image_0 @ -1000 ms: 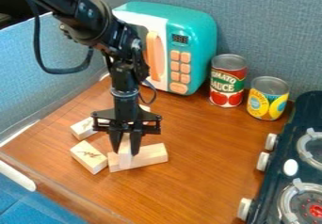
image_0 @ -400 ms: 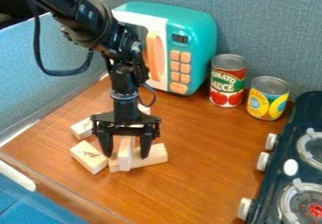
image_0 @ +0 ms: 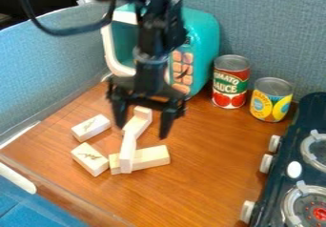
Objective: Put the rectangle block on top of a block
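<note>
Pale wooden rectangle block (image_0: 127, 150) lies across another block (image_0: 151, 157) on the brown bench (image_0: 210, 173); above and behind them, the black hand (image_0: 141, 125) hangs wide open, gripping nothing.

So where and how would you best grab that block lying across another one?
Probably from above, pinching the top block midway along its two long sides. It is narrow between them, and they stand clear above the lower block it lies across.
</note>
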Action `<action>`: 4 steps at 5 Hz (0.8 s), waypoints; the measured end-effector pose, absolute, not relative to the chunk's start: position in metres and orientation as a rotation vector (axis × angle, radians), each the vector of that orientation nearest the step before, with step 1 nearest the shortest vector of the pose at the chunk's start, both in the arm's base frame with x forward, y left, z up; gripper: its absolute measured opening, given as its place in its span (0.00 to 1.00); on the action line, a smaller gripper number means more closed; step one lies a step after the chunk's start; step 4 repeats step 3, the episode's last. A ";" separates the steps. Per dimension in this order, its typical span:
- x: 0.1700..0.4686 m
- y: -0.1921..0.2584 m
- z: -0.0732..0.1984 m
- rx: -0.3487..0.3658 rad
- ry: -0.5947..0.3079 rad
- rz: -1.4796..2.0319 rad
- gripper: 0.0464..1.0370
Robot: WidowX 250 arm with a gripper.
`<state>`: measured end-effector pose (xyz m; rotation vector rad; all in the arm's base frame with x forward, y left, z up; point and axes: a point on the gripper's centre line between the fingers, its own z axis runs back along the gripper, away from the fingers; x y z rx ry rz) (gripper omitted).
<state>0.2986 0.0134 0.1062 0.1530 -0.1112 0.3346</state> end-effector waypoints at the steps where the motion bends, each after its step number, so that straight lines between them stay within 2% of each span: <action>1: 0.287 0.006 0.120 0.169 -0.114 0.309 0.96; 2: 0.285 -0.001 0.119 0.147 -0.096 0.257 0.96; 3: 0.285 -0.003 0.104 0.159 -0.045 0.218 0.96; 4: 0.285 -0.003 0.104 0.159 -0.045 0.218 0.96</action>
